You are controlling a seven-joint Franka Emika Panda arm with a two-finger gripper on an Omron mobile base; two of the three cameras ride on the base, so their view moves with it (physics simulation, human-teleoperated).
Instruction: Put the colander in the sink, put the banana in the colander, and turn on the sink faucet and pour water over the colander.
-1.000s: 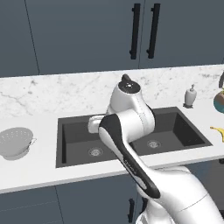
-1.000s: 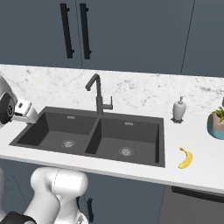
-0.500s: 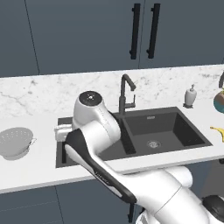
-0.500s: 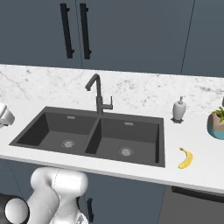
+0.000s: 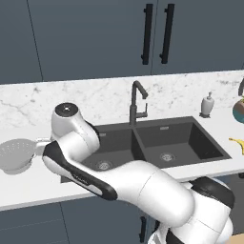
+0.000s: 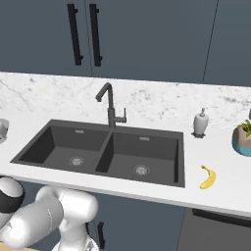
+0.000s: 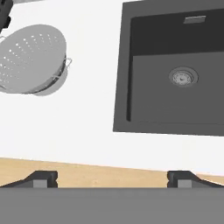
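Above counter betw. colander [image 7: 33,59] & sink [image 7: 175,74], claw [image 7: 112,179] spread wide, gripping nothing.

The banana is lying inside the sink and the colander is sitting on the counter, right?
Not quite. The banana lies on the white counter to the right of the sink, not inside it; the right base view shows this. The colander does sit on the counter.

White marble counter [image 5: 28,183] carries colander [image 5: 16,155], banana [image 6: 208,177], soap dispenser [image 6: 200,122].
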